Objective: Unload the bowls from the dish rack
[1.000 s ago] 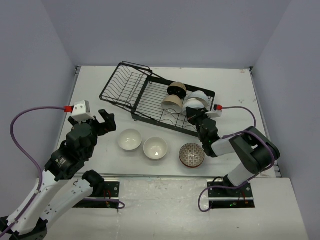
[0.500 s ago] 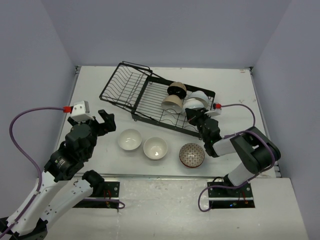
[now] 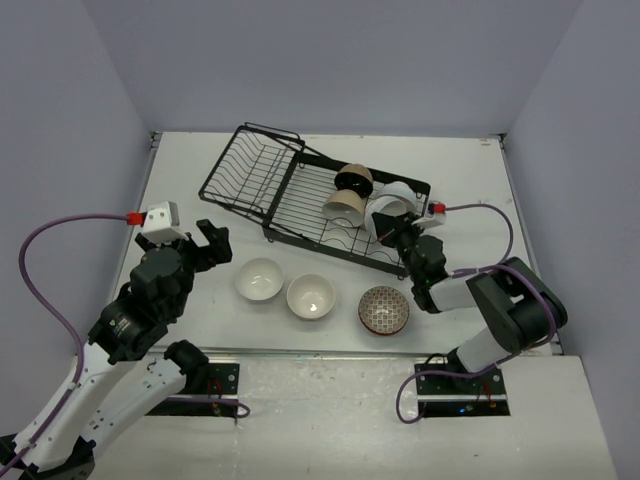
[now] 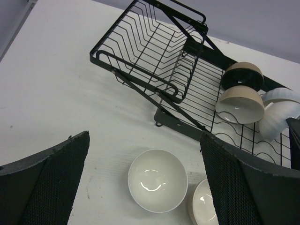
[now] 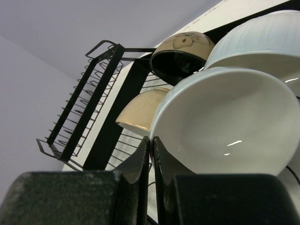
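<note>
The black wire dish rack [image 3: 300,195] lies at the back middle of the table. Its flat section holds a black-inside bowl [image 3: 352,180], a beige bowl [image 3: 345,207] and two white bowls [image 3: 398,190]. My right gripper [image 3: 388,228] is shut on the rim of the nearer white bowl [image 5: 225,122], one finger inside and one outside [image 5: 152,140]. My left gripper [image 3: 205,243] is open and empty above the table, to the left of a white bowl [image 4: 157,180]. Another white bowl [image 3: 310,296] and a brown scale-patterned bowl [image 3: 384,309] stand beside it.
The rack's tilted basket section [image 4: 154,51] is at the back left. The three unloaded bowls stand in a row in front of the rack, the first one [image 3: 259,279] at the left. Grey walls enclose the table on three sides.
My right gripper has shifted slightly to the right with the white bowl's rim in it, and that bowl has tipped a little. The left arm has not moved.
</note>
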Robot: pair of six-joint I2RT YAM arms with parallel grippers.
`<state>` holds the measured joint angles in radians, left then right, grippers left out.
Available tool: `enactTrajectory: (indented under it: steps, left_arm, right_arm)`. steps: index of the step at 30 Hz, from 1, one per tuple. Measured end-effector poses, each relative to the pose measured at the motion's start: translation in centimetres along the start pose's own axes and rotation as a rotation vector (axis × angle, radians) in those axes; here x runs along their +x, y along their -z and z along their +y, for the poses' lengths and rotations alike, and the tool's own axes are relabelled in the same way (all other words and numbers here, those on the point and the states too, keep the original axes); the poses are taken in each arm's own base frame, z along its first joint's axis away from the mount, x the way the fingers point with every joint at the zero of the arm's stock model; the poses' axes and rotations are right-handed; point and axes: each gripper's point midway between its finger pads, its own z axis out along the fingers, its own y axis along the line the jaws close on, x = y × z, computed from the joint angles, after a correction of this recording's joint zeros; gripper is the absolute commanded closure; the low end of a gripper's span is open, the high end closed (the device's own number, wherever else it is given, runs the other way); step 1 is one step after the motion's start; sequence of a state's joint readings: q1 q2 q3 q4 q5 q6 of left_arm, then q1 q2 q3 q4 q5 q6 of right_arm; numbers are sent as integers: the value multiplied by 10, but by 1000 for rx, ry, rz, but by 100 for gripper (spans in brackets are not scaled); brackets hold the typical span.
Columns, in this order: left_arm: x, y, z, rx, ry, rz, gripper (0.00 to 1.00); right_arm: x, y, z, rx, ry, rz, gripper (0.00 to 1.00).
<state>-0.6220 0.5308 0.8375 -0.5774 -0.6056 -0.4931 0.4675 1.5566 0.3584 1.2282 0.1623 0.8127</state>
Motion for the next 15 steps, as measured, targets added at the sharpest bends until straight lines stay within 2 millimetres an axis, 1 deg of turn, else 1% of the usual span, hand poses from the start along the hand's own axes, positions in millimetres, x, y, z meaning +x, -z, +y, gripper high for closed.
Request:
enactTrajectory:
  steps: [3, 8, 15]
  left_arm:
    - [0, 0, 0, 0, 0, 0, 0]
    - [0, 0, 0, 0, -1, 0, 0]
    - [0, 0, 0, 0, -7, 0, 0]
  right_arm:
    - [-5, -1, -3, 3, 6, -7, 100]
    - [-7, -1, -1, -6, 11, -8, 100]
    - [-6, 0, -3, -5, 10, -6, 100]
